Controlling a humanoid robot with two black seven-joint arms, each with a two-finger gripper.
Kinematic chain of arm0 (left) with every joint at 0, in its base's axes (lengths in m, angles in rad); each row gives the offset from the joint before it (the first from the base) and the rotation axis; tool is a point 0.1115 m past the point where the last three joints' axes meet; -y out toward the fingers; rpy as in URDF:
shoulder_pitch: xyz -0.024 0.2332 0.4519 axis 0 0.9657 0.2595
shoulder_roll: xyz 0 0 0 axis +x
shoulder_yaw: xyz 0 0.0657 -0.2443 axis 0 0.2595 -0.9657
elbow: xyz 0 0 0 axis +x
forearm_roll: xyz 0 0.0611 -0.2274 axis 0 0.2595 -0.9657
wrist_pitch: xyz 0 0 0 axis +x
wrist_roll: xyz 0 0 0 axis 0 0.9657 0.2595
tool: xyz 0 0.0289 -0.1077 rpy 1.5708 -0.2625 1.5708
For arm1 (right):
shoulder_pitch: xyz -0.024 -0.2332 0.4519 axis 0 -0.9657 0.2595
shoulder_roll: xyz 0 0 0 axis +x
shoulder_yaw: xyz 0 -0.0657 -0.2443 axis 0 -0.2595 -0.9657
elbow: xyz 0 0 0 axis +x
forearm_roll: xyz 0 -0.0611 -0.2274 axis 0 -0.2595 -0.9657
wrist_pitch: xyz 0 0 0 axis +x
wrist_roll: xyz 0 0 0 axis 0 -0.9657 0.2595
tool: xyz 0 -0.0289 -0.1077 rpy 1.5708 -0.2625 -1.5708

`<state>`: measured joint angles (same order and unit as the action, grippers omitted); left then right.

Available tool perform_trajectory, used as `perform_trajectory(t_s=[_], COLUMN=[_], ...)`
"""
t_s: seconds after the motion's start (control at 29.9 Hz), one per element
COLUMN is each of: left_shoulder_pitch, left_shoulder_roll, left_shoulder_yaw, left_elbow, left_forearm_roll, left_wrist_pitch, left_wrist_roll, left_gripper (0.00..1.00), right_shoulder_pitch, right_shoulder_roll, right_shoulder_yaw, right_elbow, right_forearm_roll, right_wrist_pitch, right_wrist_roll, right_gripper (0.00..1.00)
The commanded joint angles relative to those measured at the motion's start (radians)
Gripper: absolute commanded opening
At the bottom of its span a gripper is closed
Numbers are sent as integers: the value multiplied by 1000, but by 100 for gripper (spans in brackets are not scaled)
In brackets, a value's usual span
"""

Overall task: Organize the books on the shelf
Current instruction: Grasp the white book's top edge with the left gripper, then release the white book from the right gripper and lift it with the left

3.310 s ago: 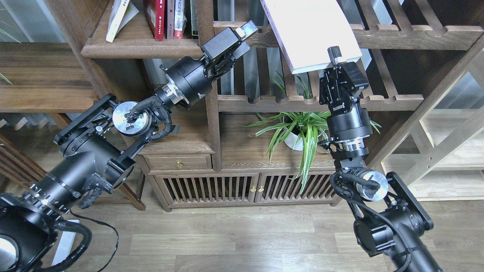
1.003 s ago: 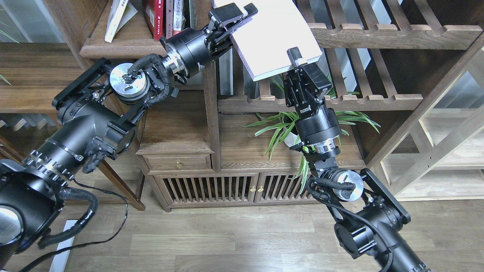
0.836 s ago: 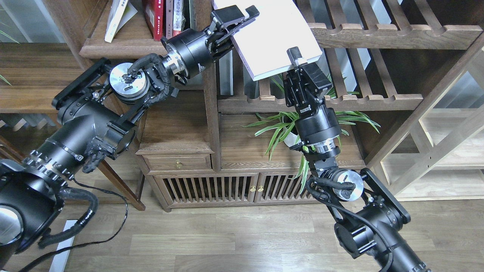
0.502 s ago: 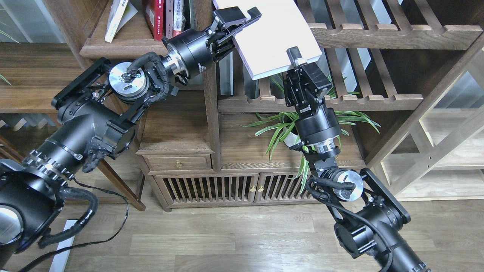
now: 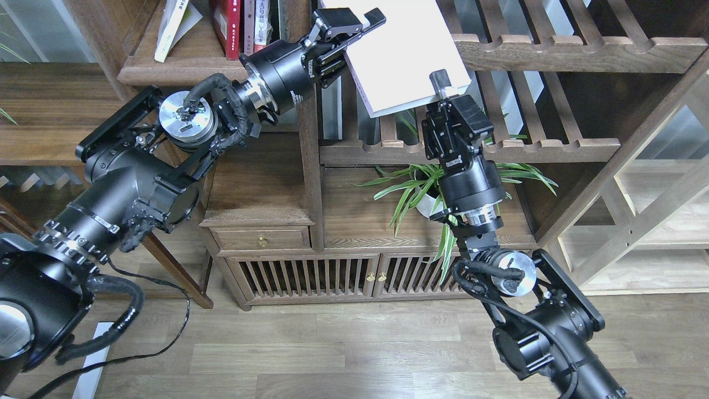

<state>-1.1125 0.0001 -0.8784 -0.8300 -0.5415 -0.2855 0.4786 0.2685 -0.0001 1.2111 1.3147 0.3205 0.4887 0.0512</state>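
Observation:
The white book (image 5: 404, 50) hangs tilted in the air in front of the slatted racks. My right gripper (image 5: 443, 88) is shut on its lower right corner from below. My left gripper (image 5: 354, 25) comes in from the left, its jaws clamped over the book's left edge. The shelf (image 5: 205, 69), a dark-brown board, lies just left of my left wrist. On it stand the dark red book (image 5: 232, 27) and other spines, and a pale book (image 5: 171, 27) leans at its left end. I cannot make out a yellow-green book for sure.
A dark upright post (image 5: 307, 138) stands between the shelf and the slatted racks (image 5: 554, 50). A spider plant in a white pot (image 5: 426, 199) sits on the low cabinet (image 5: 310, 277) behind my right arm. Pale light-wood shelving (image 5: 653, 221) stands at the right.
My right arm has brought the white book to the left. My left gripper has risen and reached onto the book's left edge. In the last half second both shifted slightly right.

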Motion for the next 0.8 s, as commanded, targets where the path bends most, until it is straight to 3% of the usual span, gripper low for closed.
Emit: perform_trajectory(t_s=[0.0,0.43,0.64,0.77], left_shoulder_pitch=[0,-10,-10,-10], left_shoulder_roll=[0,0,0,56], left_shoulder_yaw=[4,16,13,-2], left_elbow=[-3,-37,-150,-277], left_forearm_roll=[8,152,355,487], left_wrist_pitch=[0,-56,-178,-199], left_wrist_roll=[0,-5,-5,-6], left_gripper=[3,3,3,3], right_shoulder_pitch=[1,-3,-28,-29], right_shoulder_roll=[-12,-110,-112,-118], right_shoulder_yaw=[19,102,165,173], right_elbow=[-3,-97,-189,-233], right_forearm_roll=[-5,-17,2,2], right_wrist_pitch=[0,0,0,0], right_wrist_roll=[-2,1,2,1], right_gripper=[62,77,79,80])
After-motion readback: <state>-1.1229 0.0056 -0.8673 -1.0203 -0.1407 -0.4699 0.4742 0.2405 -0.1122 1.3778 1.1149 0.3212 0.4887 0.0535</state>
